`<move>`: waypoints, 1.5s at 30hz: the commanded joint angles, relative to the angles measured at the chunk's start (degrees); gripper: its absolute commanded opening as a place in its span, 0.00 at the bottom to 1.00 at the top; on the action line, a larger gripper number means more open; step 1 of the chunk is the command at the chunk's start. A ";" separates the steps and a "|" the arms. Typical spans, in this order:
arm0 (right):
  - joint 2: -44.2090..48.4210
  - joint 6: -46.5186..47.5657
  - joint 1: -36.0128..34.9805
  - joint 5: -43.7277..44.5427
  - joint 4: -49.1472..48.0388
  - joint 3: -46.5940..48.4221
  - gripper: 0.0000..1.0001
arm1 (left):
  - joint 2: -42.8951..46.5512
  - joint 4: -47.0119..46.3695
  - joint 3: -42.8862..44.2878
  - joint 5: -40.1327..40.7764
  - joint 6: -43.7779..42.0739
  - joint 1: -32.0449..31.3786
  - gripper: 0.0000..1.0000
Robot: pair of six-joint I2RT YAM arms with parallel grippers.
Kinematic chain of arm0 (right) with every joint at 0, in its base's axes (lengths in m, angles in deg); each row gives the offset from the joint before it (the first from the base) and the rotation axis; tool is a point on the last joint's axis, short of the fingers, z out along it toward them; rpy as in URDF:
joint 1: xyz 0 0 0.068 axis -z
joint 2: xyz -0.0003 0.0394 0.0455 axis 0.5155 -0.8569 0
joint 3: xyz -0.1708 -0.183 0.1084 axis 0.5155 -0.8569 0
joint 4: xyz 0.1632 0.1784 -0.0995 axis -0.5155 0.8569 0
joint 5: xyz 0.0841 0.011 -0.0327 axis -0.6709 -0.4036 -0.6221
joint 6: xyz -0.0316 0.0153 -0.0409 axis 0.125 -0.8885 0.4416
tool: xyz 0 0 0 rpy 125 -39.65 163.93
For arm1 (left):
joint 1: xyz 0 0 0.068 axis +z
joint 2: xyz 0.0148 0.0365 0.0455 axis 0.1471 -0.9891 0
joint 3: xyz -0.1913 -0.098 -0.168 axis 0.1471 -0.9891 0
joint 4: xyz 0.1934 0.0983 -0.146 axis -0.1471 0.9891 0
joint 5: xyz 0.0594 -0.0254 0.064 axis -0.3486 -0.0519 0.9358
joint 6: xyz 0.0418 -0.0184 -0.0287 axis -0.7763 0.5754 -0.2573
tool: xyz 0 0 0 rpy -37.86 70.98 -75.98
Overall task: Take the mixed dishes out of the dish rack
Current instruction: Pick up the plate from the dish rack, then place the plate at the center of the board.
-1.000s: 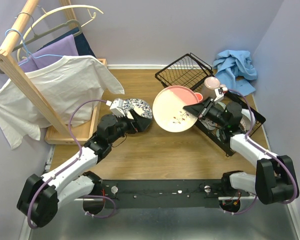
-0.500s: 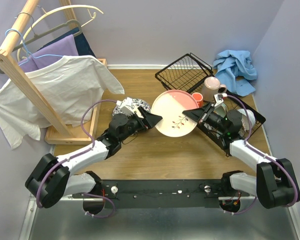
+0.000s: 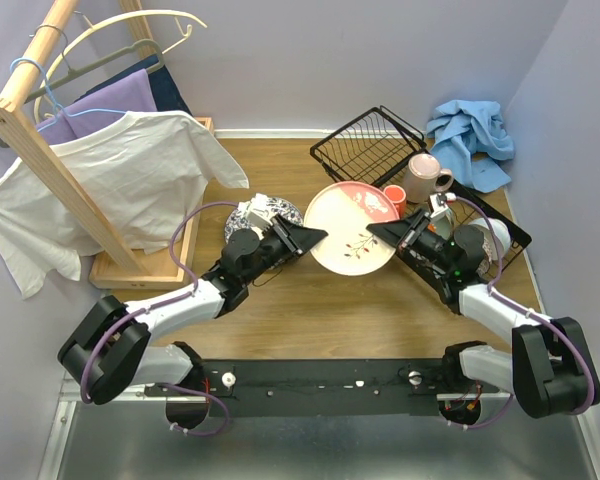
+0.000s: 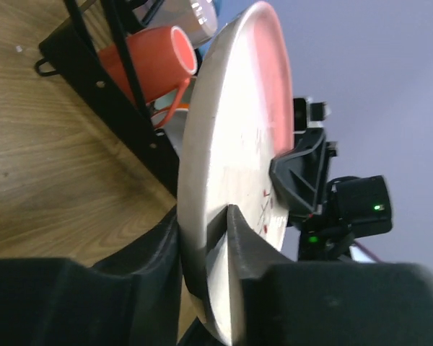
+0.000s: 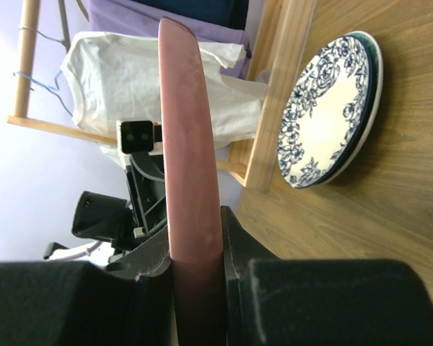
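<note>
Left end effector [image 3: 312,237]: fingers [image 4: 239,249] pressed onto both faces of the plate [image 3: 352,226] at its left rim, pinching it. Right end effector [image 3: 378,229]: fingers [image 5: 153,256] clamped on the opposite rim, the plate seen edge-on between them in the right wrist view.

Plate: held off the tabletop [image 3: 310,310] between the two end effectors, tilted, just left of the rack [image 3: 368,142]. Far half pink, near half cream with a leaf sprig.

Rack: black wire, on the right side of the tabletop, with a raised basket at its far end. An orange mug [image 3: 394,197] stands upright just behind the plate. A pink mug [image 3: 425,177] stands upright to its right.

Stack of patterned plates [image 3: 272,211]: flat on the tabletop, left of the held plate and behind the left end effector.

Blue cloth [image 3: 470,135]: crumpled at the far right corner.
</note>
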 commanded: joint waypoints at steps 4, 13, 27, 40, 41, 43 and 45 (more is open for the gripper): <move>1.70 -1.91 -0.57 1.05 -5.56 -0.26 0.11 | 1.83 -4.17 -1.48 1.88 -0.51 -0.32 0.02; 3.28 4.50 -0.49 2.46 4.62 1.94 0.82 | 6.74 -0.93 -4.56 5.82 -1.30 0.38 0.00; 7.76 22.24 -0.57 7.20 28.45 8.70 1.00 | 24.85 16.03 -9.56 15.50 -1.75 12.85 0.00; 8.64 26.39 -0.57 7.64 33.56 11.08 1.00 | 25.21 19.56 -10.09 16.56 3.35 23.50 0.00; 8.82 26.56 -0.49 7.64 33.91 11.00 1.00 | 24.60 19.30 -10.01 16.47 3.62 24.28 0.00; 8.99 26.83 -0.57 7.82 34.26 10.99 1.00 | 22.84 18.42 -9.83 15.68 4.49 24.90 0.00; 9.35 27.09 -0.57 7.91 34.70 11.08 1.00 | 20.91 17.98 -9.22 15.15 4.76 25.52 0.00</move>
